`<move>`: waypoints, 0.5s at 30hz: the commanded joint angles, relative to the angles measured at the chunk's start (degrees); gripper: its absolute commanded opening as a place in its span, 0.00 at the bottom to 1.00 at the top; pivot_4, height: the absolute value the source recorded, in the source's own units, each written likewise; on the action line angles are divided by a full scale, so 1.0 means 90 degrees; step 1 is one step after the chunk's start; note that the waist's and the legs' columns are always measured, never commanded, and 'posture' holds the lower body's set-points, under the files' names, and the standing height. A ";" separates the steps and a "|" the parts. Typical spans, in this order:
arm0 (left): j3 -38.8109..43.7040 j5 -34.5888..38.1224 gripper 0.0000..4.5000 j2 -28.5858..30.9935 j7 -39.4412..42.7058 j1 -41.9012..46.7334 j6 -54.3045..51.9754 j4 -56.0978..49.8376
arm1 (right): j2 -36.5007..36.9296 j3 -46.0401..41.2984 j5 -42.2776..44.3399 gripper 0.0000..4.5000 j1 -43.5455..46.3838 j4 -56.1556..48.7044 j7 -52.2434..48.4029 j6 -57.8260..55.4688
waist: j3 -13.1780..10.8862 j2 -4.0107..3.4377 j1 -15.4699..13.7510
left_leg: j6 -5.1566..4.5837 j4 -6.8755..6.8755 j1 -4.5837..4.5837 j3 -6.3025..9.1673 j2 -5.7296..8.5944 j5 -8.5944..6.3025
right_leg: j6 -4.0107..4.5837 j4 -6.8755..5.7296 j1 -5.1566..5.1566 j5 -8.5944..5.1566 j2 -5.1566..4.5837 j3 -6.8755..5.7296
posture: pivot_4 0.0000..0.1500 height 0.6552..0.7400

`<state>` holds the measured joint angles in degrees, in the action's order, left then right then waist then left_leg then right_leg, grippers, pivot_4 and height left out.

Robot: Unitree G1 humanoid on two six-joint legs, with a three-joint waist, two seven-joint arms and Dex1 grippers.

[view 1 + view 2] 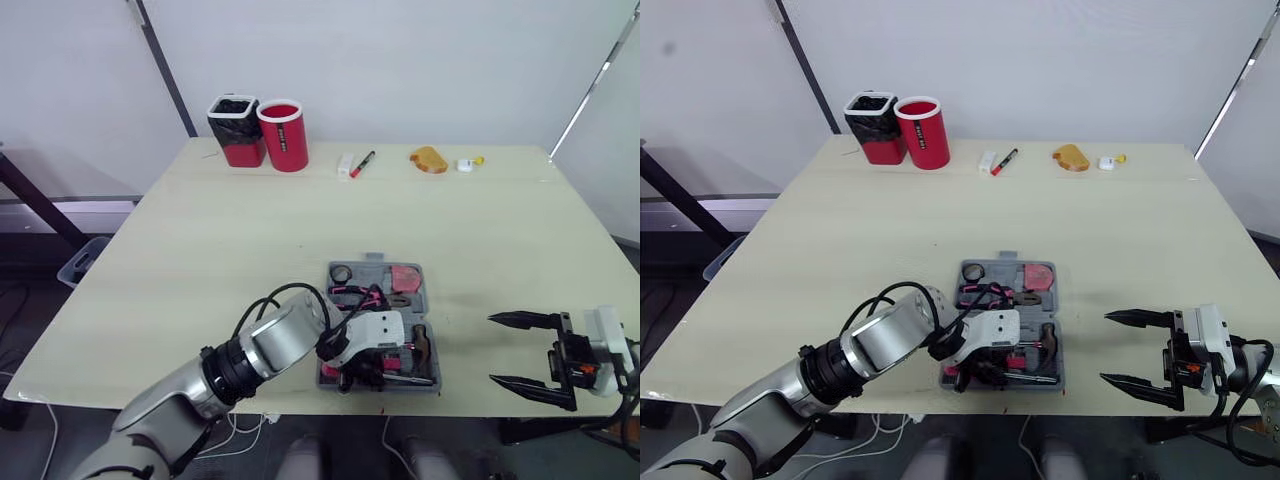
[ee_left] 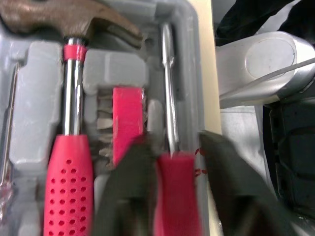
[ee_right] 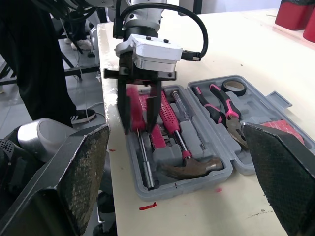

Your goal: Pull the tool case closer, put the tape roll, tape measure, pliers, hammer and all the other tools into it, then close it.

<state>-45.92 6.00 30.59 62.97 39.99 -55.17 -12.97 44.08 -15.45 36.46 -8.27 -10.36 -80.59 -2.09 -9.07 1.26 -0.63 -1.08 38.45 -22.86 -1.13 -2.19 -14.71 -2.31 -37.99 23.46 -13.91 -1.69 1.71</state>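
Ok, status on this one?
Left hand opening around screwdriver, inside open tool case. Right hand open, apart from it. Nothing in the way.

I see the tool case (image 3: pixel 268 105) as plain grey. Inside it, the hammer (image 2: pixel 72 123) has a red handle patterned with rows of small dots, a chrome shaft and a brown head. The screwdriver (image 2: pixel 169 123) is red-handled with a silver shaft. The pliers (image 3: pixel 219 110) are pink and black, the tape roll (image 3: pixel 234 87) black, the tape measure (image 1: pixel 405 278) pinkish red. The left gripper (image 3: pixel 139 125) has black fingers under a white housing (the right gripper (image 1: pixel 510 350) is black-fingered too). My table (image 1: pixel 250 240) is pale cream; far left stand a red canister (image 1: pixel 284 135) and a black-topped red one (image 1: pixel 235 130).
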 commanded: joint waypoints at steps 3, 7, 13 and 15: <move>0.0021 0.0017 0.77 0.0214 0.0096 -0.0013 0.0110 -0.0217 | -0.0004 -0.0096 0.0058 1.00 0.0002 -0.0177 0.0008 0.0074 | 0.0000 0.0000 0.0001 | 0.0000 0.0000 0.0001 0.0001 0.0000 0.0000 | 0.0000 -0.0001 0.0000 0.0000 0.0001 0.0000 | 1.00 1.00; 0.0291 0.0181 0.77 0.0345 0.0248 -0.0083 0.0474 -0.0305 | -0.0005 -0.0101 0.0054 1.00 0.0011 -0.0154 -0.0001 0.0087 | 0.0000 0.0000 0.0003 | 0.0000 -0.0001 0.0001 0.0001 -0.0002 0.0000 | 0.0001 -0.0001 0.0000 0.0000 0.0002 -0.0001 | 1.00 1.00; 0.1639 0.1078 0.65 -0.0028 0.0703 -0.0721 0.2468 0.0252 | -0.0026 -0.0099 0.0046 1.00 0.0018 -0.0143 0.0006 0.0123 | 0.0000 -0.0001 -0.0009 | 0.0000 0.0000 0.0001 -0.0002 -0.0001 0.0000 | 0.0003 0.0000 0.0000 0.0000 -0.0002 0.0000 | 1.00 1.00; 0.1982 0.1320 0.51 -0.0116 0.0902 -0.0833 0.2716 0.0578 | -0.0052 -0.0094 0.0042 1.00 0.0043 -0.0146 0.0029 0.0146 | 0.0000 -0.0001 -0.0009 | 0.0000 0.0001 0.0000 -0.0001 -0.0001 0.0000 | 0.0004 0.0000 0.0000 0.0000 -0.0002 -0.0002 | 1.00 1.00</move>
<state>-32.58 14.88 30.05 68.79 33.07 -35.06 -9.82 43.89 -15.43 36.38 -8.18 -10.36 -80.55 -1.79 -9.06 1.25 -0.71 -1.08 38.46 -22.86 -1.14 -2.20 -14.71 -2.28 -37.99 23.46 -13.92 -1.71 1.68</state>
